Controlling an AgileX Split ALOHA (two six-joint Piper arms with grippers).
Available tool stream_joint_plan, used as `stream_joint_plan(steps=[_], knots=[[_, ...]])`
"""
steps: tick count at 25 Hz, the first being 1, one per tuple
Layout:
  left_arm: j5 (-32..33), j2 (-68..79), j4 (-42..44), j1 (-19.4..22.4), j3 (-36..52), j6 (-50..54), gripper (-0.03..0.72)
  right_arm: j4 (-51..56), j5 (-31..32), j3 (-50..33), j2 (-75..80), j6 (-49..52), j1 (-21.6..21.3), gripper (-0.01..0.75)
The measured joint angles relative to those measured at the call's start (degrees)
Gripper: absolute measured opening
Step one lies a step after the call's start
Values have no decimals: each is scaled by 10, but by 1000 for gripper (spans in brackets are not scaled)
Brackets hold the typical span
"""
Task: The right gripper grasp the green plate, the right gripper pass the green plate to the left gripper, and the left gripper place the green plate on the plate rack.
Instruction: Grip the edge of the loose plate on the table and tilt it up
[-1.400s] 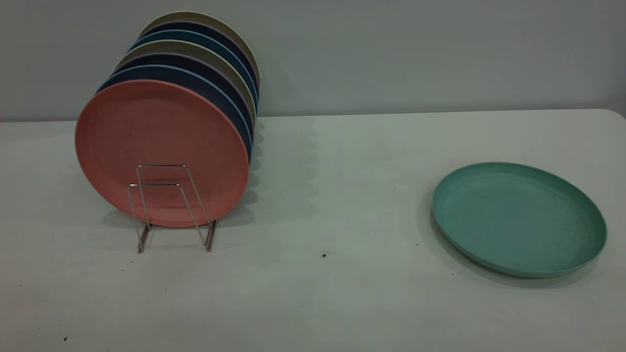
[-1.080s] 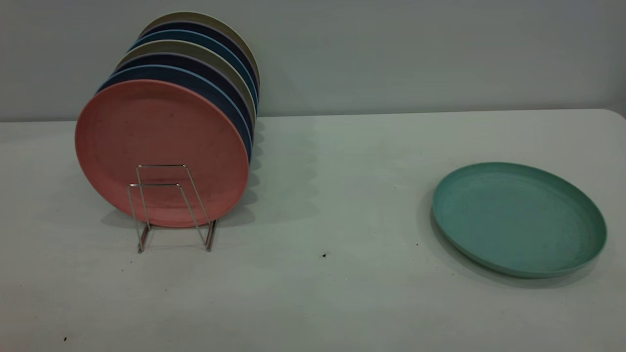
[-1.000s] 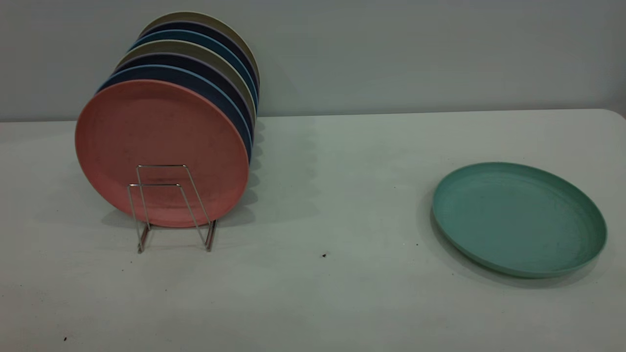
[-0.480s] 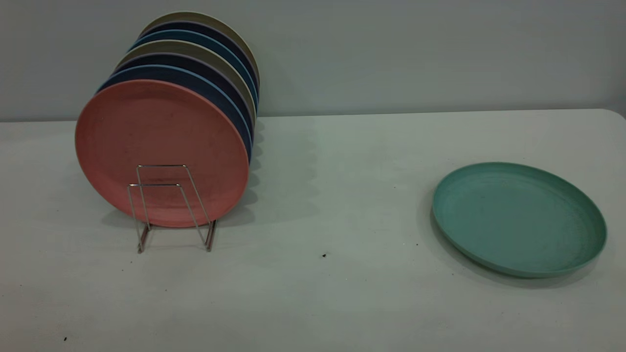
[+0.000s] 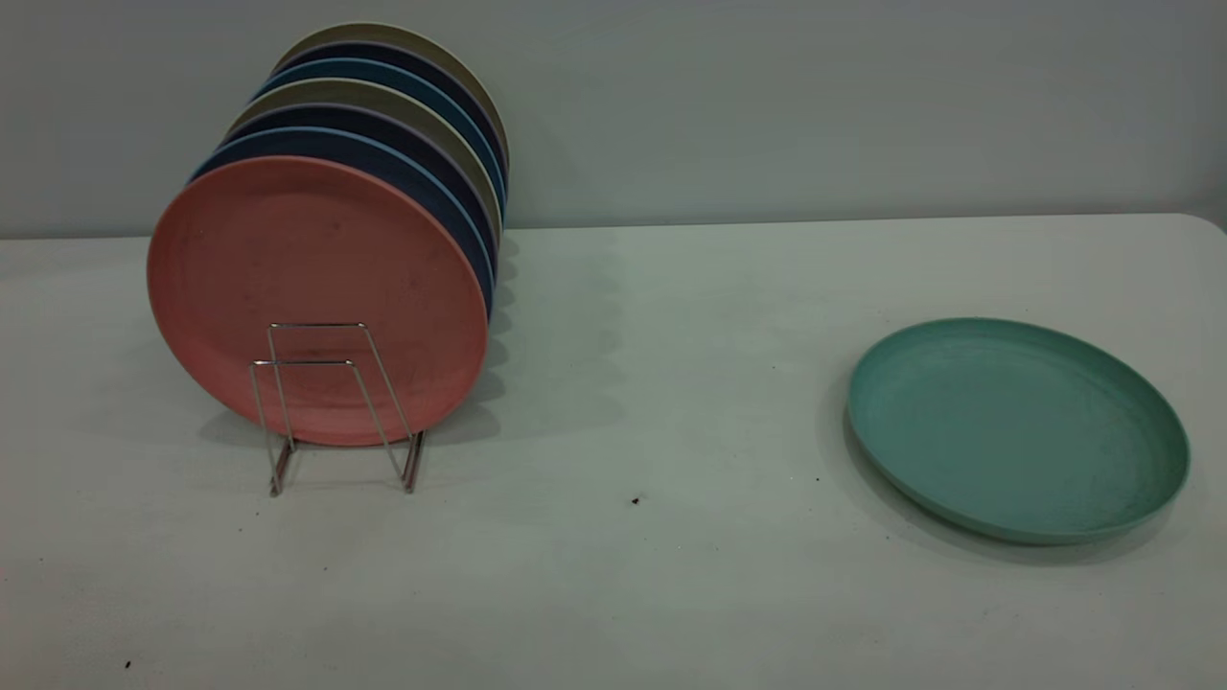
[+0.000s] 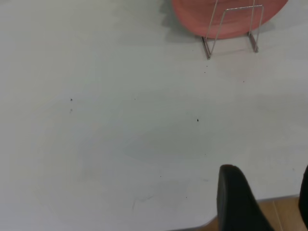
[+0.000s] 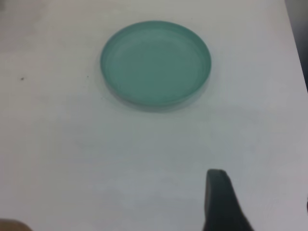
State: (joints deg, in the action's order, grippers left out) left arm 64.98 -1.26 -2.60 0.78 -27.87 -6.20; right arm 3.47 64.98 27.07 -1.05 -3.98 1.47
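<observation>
Nothing moved since earlier: round matte teal-green plate [image 5: 1018,429] flat on white desk [image 5: 671,383], untouched. Right hand [image 7: 255,202] apparently open, empty, well short; approach step, next reach for rim.

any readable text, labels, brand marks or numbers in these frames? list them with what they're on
None readable in any view.
green plate: plain, no mark or logo.
salmon-pink plate and the plates racked behind it: plain faces and rims.
plate rack: bare wire, no tag.
table: only small dark specks, not print.
left tool and right tool: black fingers at the near table edge, no visible markings.
</observation>
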Motion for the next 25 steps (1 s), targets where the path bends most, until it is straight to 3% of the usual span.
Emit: stream_joint_plan(steps=[7,10,15,20,25], knots=[[1,5,7,0,-7,14,351,6,-3,3,4,-1,0,444],[-1,51,26,0,-37,24,367,27,-32,13,47,-1,0,465],[-59,215,38,0,-97,27,449,66,-113,21,187,-10,0,527],[-104,411,32,0,-170,26,543,103,-148,77,354,-40,0,549],[-156,565,22,0,-225,14,566,154,-217,112,497,-104,0,550]])
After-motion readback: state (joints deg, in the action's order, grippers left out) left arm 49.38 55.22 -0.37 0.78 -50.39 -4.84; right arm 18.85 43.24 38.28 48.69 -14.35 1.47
